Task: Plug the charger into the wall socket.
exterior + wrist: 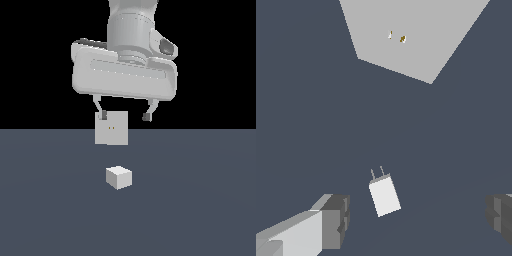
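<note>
Charger (119,177) first: a small white cube sitting on the dark grey bench (200,215), loose, nothing touching it. From the wrist view its two thin prongs (377,173) stick out of one end, aimed roughly toward the socket (111,128). That socket is a flat white plate standing upright farther back on the bench, well apart from the charger, with two small yellowish holes (396,37) at its centre. Above both hangs the claw (125,117), spread wide and empty, its grey fingertips (103,116) well clear of the cube. In the wrist view the charger lies between the two pads (336,220).
</note>
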Available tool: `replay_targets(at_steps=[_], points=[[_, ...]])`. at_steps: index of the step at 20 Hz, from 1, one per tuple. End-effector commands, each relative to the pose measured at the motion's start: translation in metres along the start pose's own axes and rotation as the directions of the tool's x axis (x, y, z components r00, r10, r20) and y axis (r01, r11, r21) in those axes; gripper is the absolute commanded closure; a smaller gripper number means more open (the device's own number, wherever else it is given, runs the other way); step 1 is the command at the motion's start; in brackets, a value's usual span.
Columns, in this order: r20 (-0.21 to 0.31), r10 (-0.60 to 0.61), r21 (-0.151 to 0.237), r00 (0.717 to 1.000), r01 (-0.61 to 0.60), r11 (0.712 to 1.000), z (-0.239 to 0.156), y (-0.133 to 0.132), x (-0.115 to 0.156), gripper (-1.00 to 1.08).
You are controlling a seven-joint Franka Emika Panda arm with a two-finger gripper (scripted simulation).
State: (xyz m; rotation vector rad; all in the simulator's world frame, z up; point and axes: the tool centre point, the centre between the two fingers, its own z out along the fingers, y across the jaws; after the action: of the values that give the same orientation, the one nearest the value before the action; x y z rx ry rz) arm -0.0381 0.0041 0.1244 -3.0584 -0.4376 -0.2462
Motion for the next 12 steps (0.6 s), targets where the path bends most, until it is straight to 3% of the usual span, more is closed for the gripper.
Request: replay_targets(at_steps=[1, 12], points=[[-0.023, -0.044, 0.006, 0.999, 0.044, 0.999, 0.007, -0.003, -0.005, -0.92], [-0.113, -0.205, 0.026, 0.972, 0.209, 0.977, 0.034, -0.013, -0.022, -0.92]])
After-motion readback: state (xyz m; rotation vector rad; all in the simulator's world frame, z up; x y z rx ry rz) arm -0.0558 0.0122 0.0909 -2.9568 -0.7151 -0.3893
